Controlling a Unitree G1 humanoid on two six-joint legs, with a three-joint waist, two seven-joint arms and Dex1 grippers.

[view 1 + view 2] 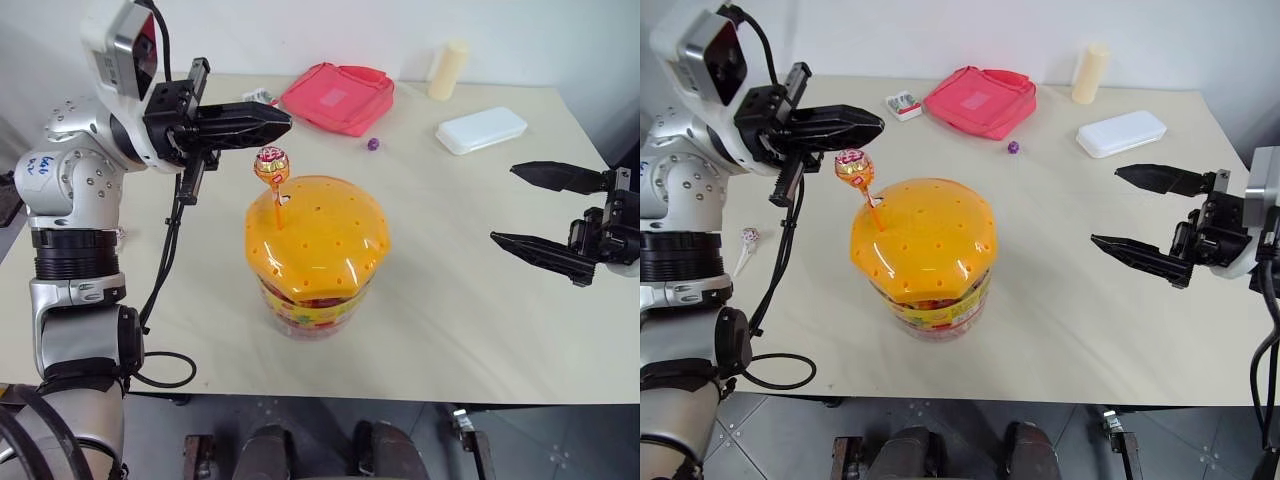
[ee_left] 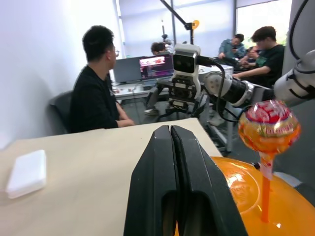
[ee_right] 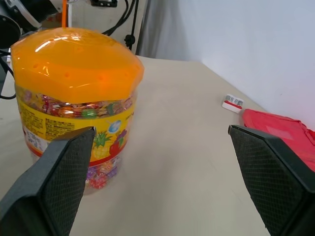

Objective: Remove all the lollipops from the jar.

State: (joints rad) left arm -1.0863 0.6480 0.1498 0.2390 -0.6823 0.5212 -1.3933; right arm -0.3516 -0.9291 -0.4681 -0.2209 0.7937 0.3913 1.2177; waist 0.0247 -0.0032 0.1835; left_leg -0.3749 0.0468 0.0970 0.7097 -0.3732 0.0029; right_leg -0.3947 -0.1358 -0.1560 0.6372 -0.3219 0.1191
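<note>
Orange dome first: in the left eye view the jar [image 1: 316, 255] stands near the front middle of the counter [image 1: 470, 300], its glossy holed lid [image 1: 330, 235] on, and one lollipop [image 1: 271, 166] in an orange-gold wrapper stands upright with its stick in a hole at the lid's rear left. The left gripper [image 1: 270, 118] hangs just above and behind that candy head, its fingers pressed together on nothing — the lollipop is not in them. The right gripper [image 1: 530, 205] waits well to the jar's right, fingers spread wide and empty. In the right eye view a second lollipop [image 1: 748, 237], pinkish and on a white stick, lies on the counter at the far left, and a small purple piece [image 1: 1013, 146] lies near the pink pouch [image 1: 982, 98]; a white box [image 1: 1121, 131] and a cream cylinder [image 1: 1090, 72] sit at the back. In the left wrist view the black fingers [image 2: 167, 172] meet with no gap, the wrapped candy head rising beside them over the orange lid. The right wrist view looks between its two parted fingers [image 3: 59, 167] at the jar's label band and the sweets inside. I judge the step in hand to be the left arm's withdrawal — the next move calls for the left fingers to stay closed and draw back to the left, leaving the lollipop standing in the lid.
</note>
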